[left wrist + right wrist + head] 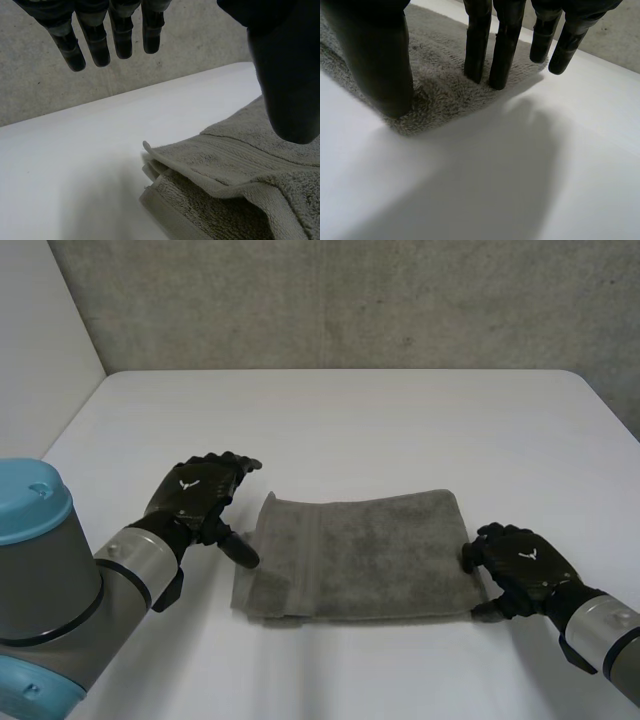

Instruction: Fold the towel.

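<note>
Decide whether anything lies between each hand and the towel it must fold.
Nothing visible does. The left hand is open right at the folded end of the towel, its thumb over the cloth. The right hand rests its fingers on the opposite end.

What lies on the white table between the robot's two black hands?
The rectangular grey terry towel lies between the left hand and the right hand, as the head view shows.

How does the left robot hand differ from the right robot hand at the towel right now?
The left robot hand hangs beside the towel's layered end, fingers over bare table; the right robot hand sits at the opposite end with fingertips and thumb on the cloth. The left is open; the right is partly closed, with bent fingers.
</note>
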